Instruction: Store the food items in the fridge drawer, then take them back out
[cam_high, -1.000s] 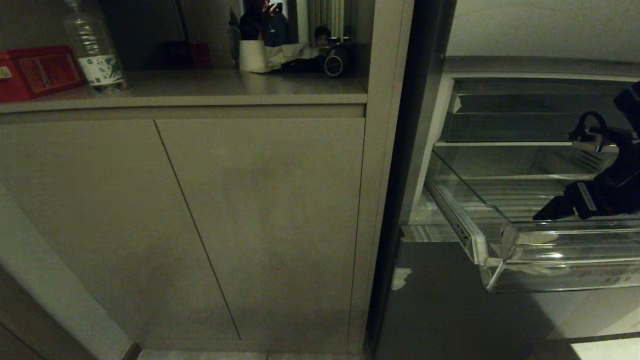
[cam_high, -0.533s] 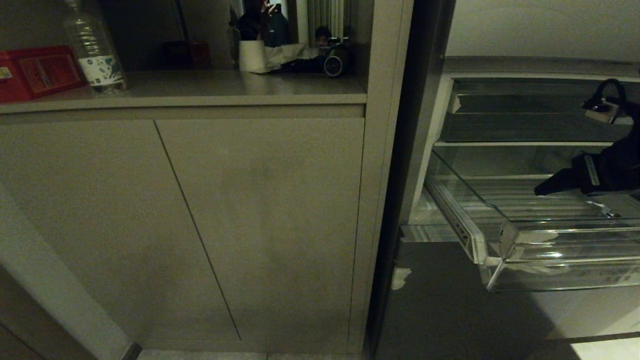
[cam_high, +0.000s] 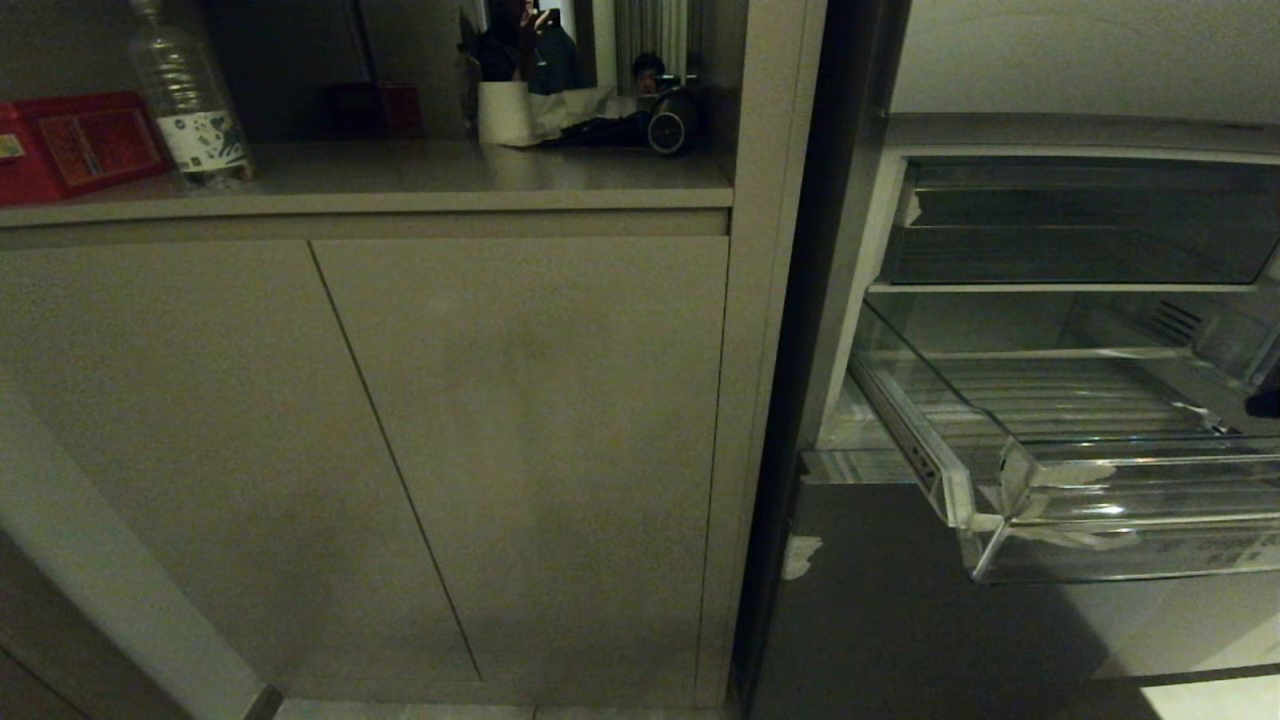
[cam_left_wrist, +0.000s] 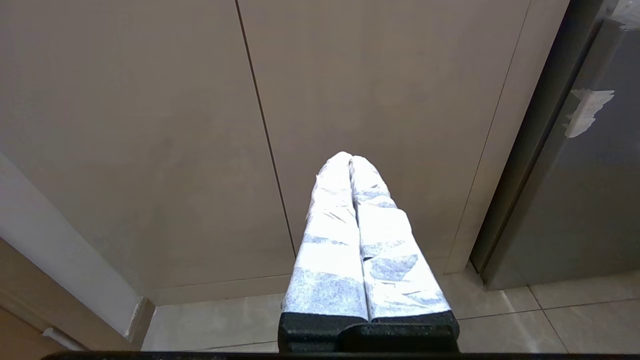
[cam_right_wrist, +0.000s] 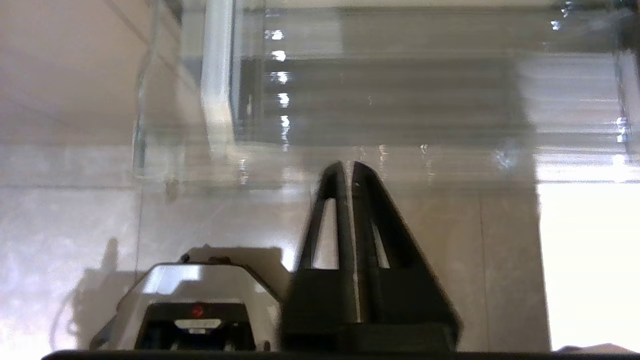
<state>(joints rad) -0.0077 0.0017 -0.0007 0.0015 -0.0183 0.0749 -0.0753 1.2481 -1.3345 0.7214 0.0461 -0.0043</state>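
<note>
Fridge drawer (cam_high: 1100, 470) sits pulled out, no food seen inside — it lies at twelve o'clock from the right gripper (cam_right_wrist: 348, 167), pinched shut, holding nothing.

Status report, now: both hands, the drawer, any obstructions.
Left hand shut, parked by cabinet. Right hand shut, empty, outside clear plastic fridge drawer. Drawer open, no food visible. Nothing blocking.

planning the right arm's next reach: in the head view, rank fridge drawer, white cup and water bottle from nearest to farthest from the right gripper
1. fridge drawer, pulled open right beside the right gripper at the view's right edge.
2. white cup, mid counter.
3. water bottle, far left on the counter.
</note>
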